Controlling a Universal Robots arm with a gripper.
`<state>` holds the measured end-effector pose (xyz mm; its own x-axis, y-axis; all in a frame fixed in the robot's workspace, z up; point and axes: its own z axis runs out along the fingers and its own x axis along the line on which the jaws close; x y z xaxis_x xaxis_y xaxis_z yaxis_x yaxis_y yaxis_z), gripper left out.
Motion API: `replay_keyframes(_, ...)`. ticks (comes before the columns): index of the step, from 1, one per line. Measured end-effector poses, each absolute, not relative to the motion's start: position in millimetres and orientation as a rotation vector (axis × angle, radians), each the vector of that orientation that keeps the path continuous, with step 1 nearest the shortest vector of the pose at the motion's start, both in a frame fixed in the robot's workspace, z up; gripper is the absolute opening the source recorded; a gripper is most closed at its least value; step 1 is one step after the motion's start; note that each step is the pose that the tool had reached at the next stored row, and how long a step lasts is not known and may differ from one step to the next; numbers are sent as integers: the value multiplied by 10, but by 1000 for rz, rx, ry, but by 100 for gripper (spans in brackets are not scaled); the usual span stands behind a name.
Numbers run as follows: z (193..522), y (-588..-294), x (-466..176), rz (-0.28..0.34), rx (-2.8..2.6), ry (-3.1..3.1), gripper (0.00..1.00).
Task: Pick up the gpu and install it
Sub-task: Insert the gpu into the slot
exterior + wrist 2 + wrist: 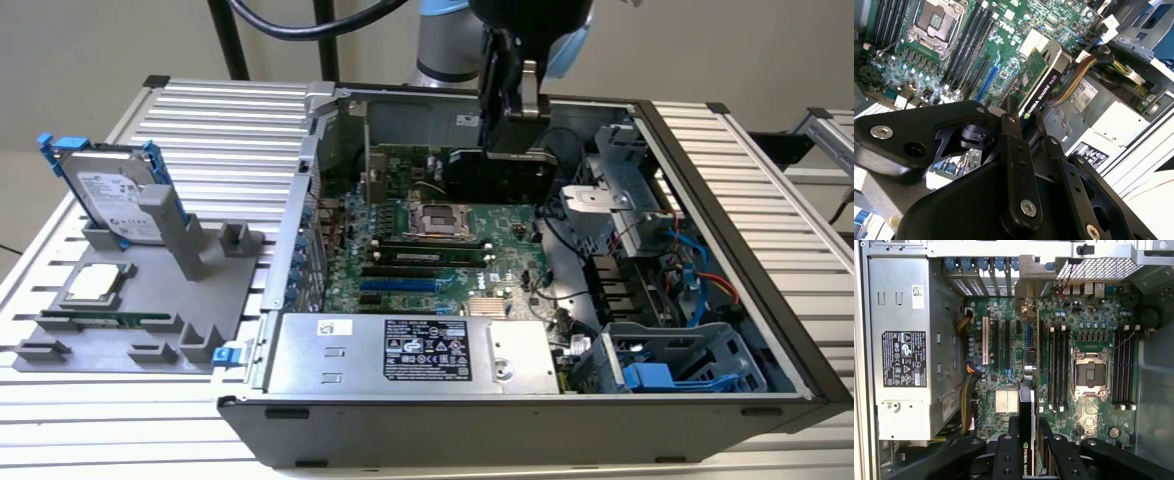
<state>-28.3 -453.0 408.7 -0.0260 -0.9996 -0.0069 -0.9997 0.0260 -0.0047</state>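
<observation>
Standing by the open case (pixel 747 250), I see the gripper (pixel 514 135) clamped on the gpu (pixel 497 175). The card hangs on edge inside the case, over the expansion slots of the motherboard (pixel 400 255). In the first wrist view the black fingers (pixel 1005 460) pinch the card from either side. It runs away from the camera as a thin dark strip above the expansion slots (pixel 995 345), between the power supply (pixel 904 355) and the processor socket (pixel 1091 372).

To my eye this is the seating step, and doing it well means keeping the card square. Its long edge should stay parallel to the chosen slot, and its bracket end should face the row of rear openings (pixel 979 265). Any tilt would likely catch the connector on the slot lip. The yellow cables (pixel 966 400) beside the slots need to stay out from under the card.

The card's lower connector edge still floats above the board. Other things are less clear. Which slot it lines up with is hard to judge edge-on. I can't pick out the silver bracket with any confidence. The arm is cut off at the top of the exterior view.
</observation>
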Motion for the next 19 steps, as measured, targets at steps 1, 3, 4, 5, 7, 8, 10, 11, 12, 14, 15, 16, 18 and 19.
replay_keyframes(1, 4087, -4528, -286, 2, -2187, 2244, 0)
replay_keyframes(3, 4085, -4523, -290, 2, -2187, 2244, 0)
replay_keyframes(4, 4084, -4521, -292, 2, -2187, 2244, 0)
replay_keyframes(5, 4083, -4518, -295, 2, -2187, 2244, 0)
replay_keyframes(7, 4081, -4513, -299, 2, -2187, 2244, 0)
replay_keyframes(8, 4080, -4511, -301, 2, -2187, 2244, 0)
replay_keyframes(10, 4079, -4508, -305, 2, -2187, 2244, 0)
replay_keyframes(11, 4078, -4506, -307, 2, -2187, 2244, 0)
replay_keyframes(12, 4077, -4505, -308, 2, -2187, 2244, 0)
replay_keyframes(14, 4077, -4505, -309, 2, -2187, 2244, 0)
replay_keyframes(15, 4075, -4505, -309, 2, -2187, 2244, 0)
replay_keyframes(16, 4074, -4504, -309, 2, -2187, 2244, 0)
replay_keyframes(18, 4072, -4504, -309, 2, -2187, 2244, 0)
replay_keyframes(19, 4070, -4504, -309, 2, -2187, 2244, 0)
